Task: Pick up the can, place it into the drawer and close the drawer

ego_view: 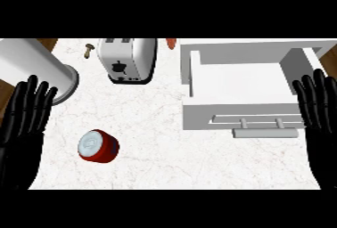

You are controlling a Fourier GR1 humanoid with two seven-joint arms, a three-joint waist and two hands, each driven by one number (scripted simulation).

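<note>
Standing upright on the white marbled worktop [171, 147], near left: short red can with a silver-white lid [99, 145], lid end turned up, well apart from everything else. Standing open at the right: white drawer [240, 82], a box with plain white walls, nothing visible inside; front panel facing the near side, grey bar handle [265, 132] jutting out just below it. Resting at the left edge, palm showing: black left hand [23, 120], fingers [31, 95] straight and pointing to the far side, released, holding nothing, clear of the can, which sits to its right and a little nearer. Resting likewise at the right edge: black right hand [321, 120], fingers [316, 91] straight and spread, released, empty, just beside the drawer's right wall, partly overlapping its near right corner in view. Standing at the far side, left of the drawer: silver two-slot toaster [127, 60] with a black lever on its near face. Showing at the far left corner: large white cylinder [33, 67], partly behind the left fingertips. Lying beyond the toaster's left: small brown object [89, 50], too small to identify. Peeking out between toaster and drawer at the far edge: small orange-red object [171, 42], mostly cut off.
</note>
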